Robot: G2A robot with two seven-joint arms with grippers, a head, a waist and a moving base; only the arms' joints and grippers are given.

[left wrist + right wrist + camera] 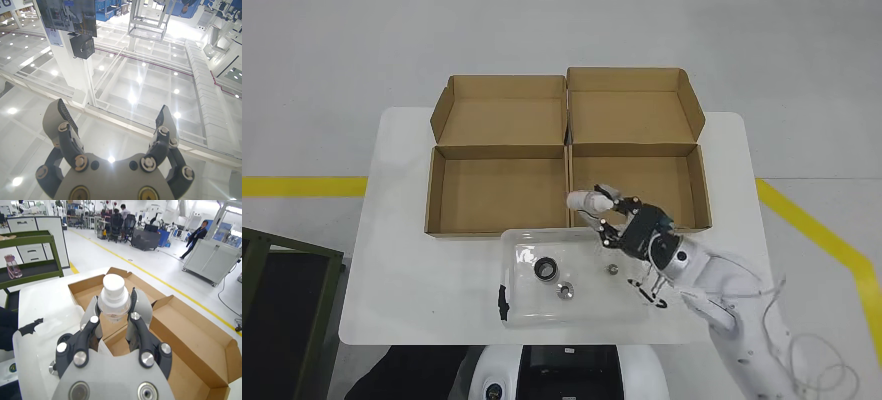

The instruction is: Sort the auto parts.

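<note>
— What can't we make out here?

— The lower half of the white-capped clear plastic part (113,283). The right gripper (610,215) is clenched around its clear body, so we see only the cap and shoulder. That arm also covers the right corner of the clear plastic tray (532,305).

— And the pieces in the tray?

— We count 3: a black ring-shaped part (546,268), a silver nut-like piece (565,291) and a small grey metal piece (611,268). They are too small for us to tell more. A strip of black tape (504,303) sits on the tray's left edge.

— Where is the held part?

— In the air above the near left corner of the right brown cardboard box (682,180), close to the wall that meets the left brown cardboard box (497,195). Both boxes stand open, lids folded back.

— What room do we have?

— The 2 boxes touch each other, and the tray's far rim lies just beside their near walls. The white table (402,250) extends well past boxes and tray on either side. The left gripper (112,105) points at the ceiling, jaws spread wide apart.
</note>
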